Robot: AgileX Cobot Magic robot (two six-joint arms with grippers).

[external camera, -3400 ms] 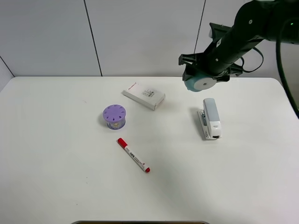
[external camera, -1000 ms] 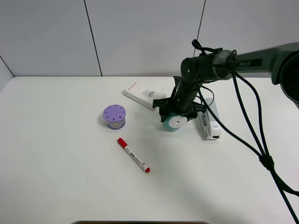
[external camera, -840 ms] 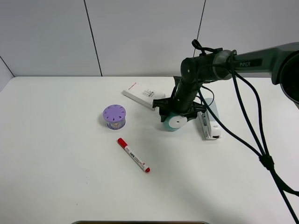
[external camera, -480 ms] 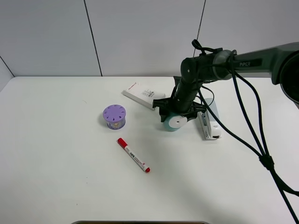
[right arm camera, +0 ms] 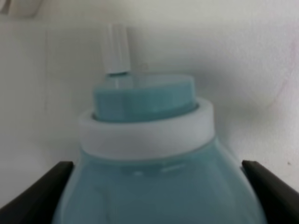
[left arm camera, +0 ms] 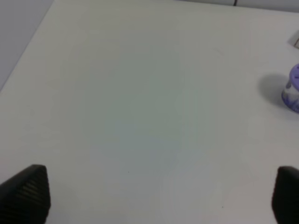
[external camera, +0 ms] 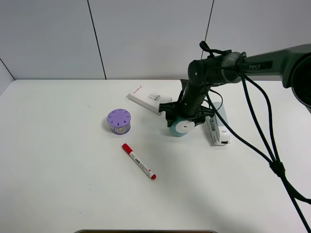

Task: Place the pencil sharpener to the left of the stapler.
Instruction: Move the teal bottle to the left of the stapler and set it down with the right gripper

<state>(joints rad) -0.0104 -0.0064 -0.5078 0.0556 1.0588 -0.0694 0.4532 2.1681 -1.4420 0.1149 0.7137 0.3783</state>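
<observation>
The teal pencil sharpener [external camera: 181, 127] rests on the table with its white round face towards the front. It lies just left of the grey-and-white stapler [external camera: 221, 132], and the arm hides part of the stapler. My right gripper [external camera: 183, 119] reaches down over the sharpener with a finger on each side. In the right wrist view the sharpener [right arm camera: 145, 140] fills the picture between the dark fingertips [right arm camera: 44, 191], with the right gripper [right arm camera: 158, 189] shut on it. My left gripper [left arm camera: 156, 193] is open over bare table and holds nothing.
A flat white box [external camera: 149, 99] lies behind and left of the sharpener. A purple holed container [external camera: 119, 121] stands further left, also in the left wrist view [left arm camera: 293, 93]. A red-capped marker [external camera: 139, 161] lies in front of the container. Cables hang from the right arm.
The right arm has come down from behind the stapler and brought the sharpener to the table on the stapler's left. Over the last second it has hardly moved.
</observation>
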